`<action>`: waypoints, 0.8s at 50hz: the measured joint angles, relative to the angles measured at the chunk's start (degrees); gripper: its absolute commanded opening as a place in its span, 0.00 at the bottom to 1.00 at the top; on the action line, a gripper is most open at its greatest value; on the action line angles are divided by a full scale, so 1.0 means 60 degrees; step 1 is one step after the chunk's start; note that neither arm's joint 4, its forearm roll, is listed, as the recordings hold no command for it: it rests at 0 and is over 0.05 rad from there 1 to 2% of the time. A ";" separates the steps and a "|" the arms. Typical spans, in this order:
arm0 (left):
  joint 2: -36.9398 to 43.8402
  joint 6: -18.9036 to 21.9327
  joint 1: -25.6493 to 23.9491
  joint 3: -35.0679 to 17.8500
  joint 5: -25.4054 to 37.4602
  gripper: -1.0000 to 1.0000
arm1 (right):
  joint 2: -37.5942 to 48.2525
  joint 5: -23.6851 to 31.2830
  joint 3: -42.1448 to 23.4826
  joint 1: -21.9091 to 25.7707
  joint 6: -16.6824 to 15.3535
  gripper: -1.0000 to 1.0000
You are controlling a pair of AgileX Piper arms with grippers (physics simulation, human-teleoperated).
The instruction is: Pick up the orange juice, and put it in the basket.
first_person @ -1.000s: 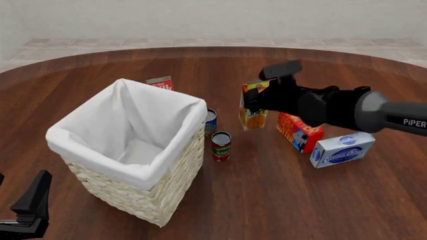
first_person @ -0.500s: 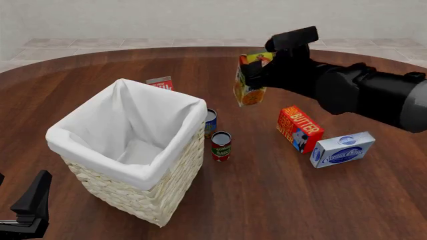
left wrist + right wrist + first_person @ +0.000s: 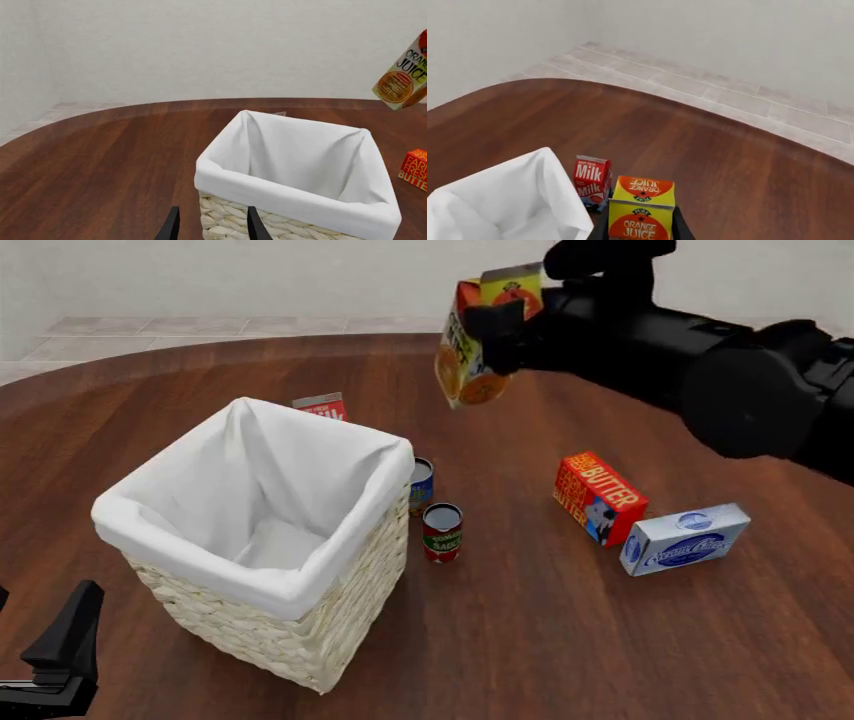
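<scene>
Gripping the tall yellow-orange gable-top orange juice carton (image 3: 474, 340) by its upper part, the black right gripper (image 3: 514, 330) held it tilted in the air, beyond and to the right of the large cream wicker basket with a white cloth liner (image 3: 287, 590). Bare brown wooden table (image 3: 534, 640) lay open on the basket's near and right sides. Against the basket's right wall stood a red-labelled can (image 3: 442, 532) and a second can (image 3: 420, 485); a red milk carton (image 3: 322, 406) stood behind it. Compared with half a second earlier, the carton hung higher and nearer the basket. Near the basket's near-left corner, the left gripper (image 3: 210, 225) had its fingers spread apart, empty.
</scene>
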 measured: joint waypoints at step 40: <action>0.0000 0.0000 -0.0001 0.0000 0.0000 1.00 | -0.1350 0.0139 0.0241 0.2536 0.0371 0.00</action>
